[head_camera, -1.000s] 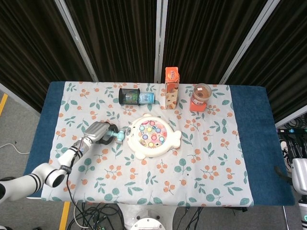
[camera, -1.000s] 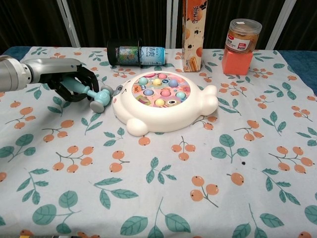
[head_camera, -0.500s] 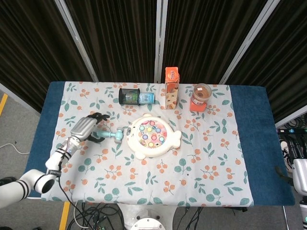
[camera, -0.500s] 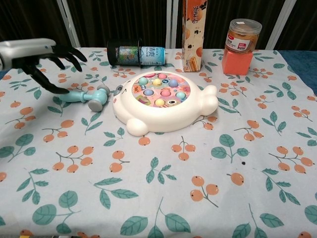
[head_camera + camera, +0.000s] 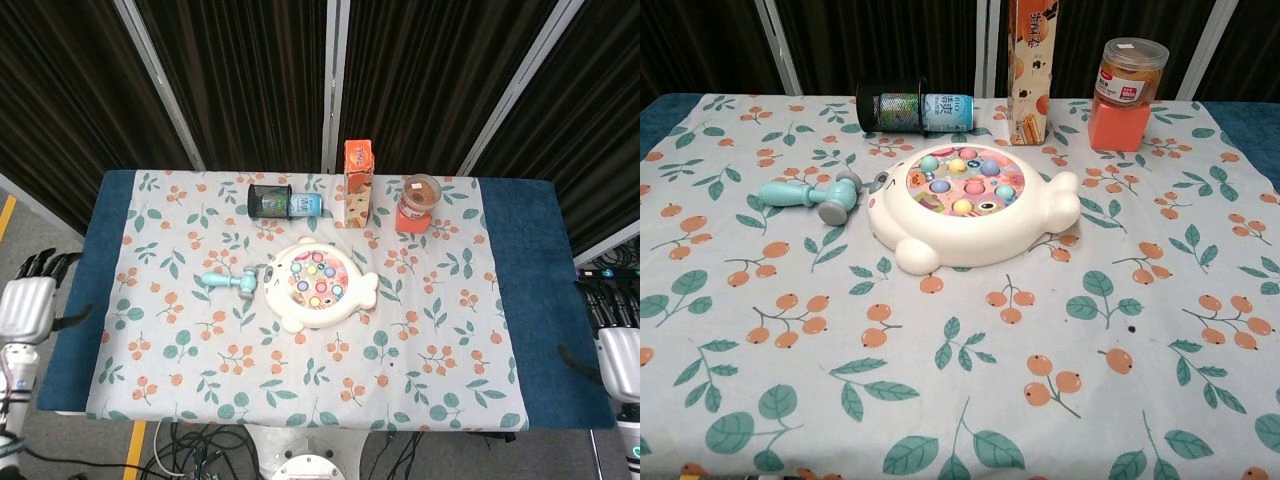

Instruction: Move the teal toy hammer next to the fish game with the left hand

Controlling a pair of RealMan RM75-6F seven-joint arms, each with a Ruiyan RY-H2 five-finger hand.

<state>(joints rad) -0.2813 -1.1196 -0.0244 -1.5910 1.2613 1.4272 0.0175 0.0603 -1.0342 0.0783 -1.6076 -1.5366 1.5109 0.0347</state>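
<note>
One teal plastic toy hammer [image 5: 812, 194] lies flat on the leaf-and-berry patterned tablecloth [image 5: 970, 400], its grey head just beside the one white fish-shaped game [image 5: 965, 205], which holds coloured round fish. Behind: one black mesh cup [image 5: 890, 106] on its side, blue-labelled bottle [image 5: 948, 113] inside, writing unreadable; one orange carton [image 5: 1030, 55]; one clear lidded jar [image 5: 1128, 70], red label illegible. Left hand [image 5: 27, 300] off-table, holding nothing, fingers apart. Right hand [image 5: 614, 335] likewise

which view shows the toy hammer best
The chest view: the toy hammer is close and large, lying with its grey head beside the fish game. The head view shows it small, from above, left of the game.
</note>
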